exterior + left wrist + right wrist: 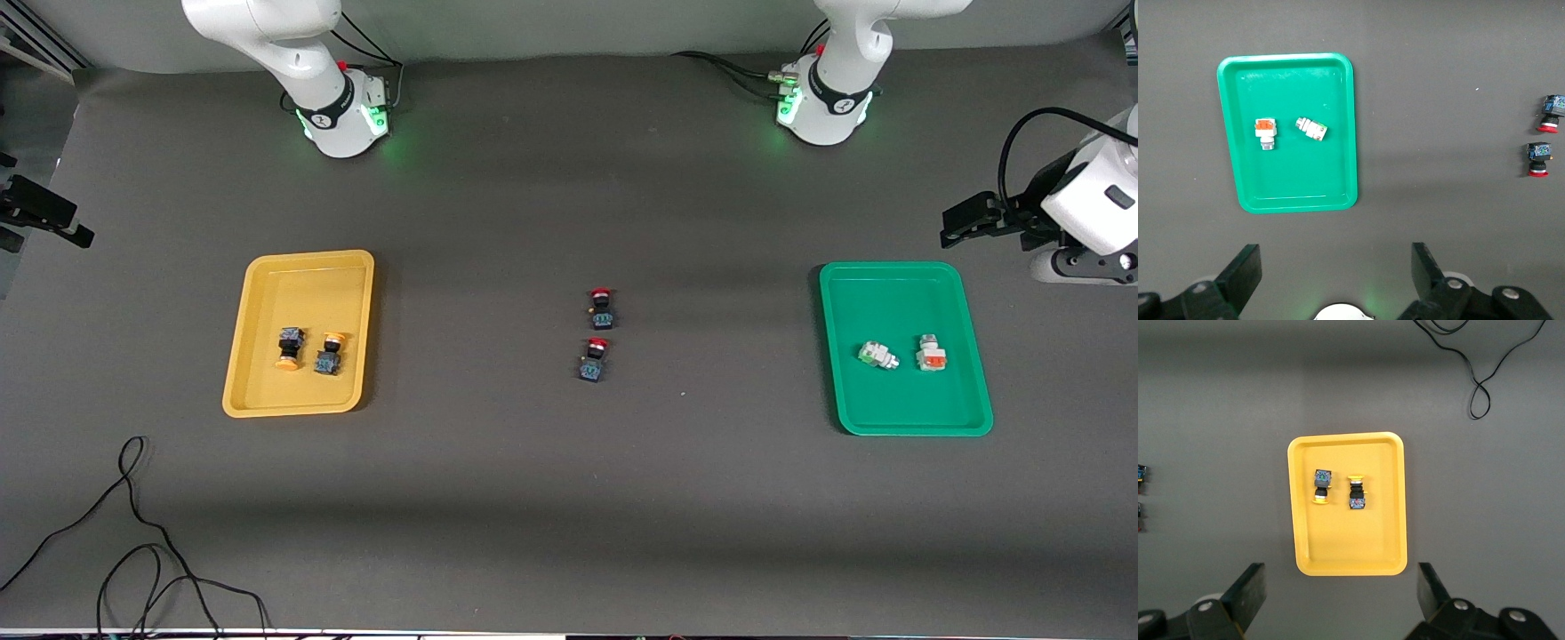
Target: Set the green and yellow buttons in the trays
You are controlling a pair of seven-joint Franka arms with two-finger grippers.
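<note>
The yellow tray lies toward the right arm's end and holds two black-and-blue buttons with orange-yellow caps. They also show in the right wrist view. The green tray lies toward the left arm's end and holds the green-tipped white button and the white button with the orange-red part. My left gripper is open and empty, high over the table between its base and the green tray. My right gripper is open and empty, high over the table by the yellow tray.
Two black switches with red caps lie at the table's middle. A black cable loops on the table nearer the front camera than the yellow tray. My white-and-black left gripper is high over the table beside the green tray.
</note>
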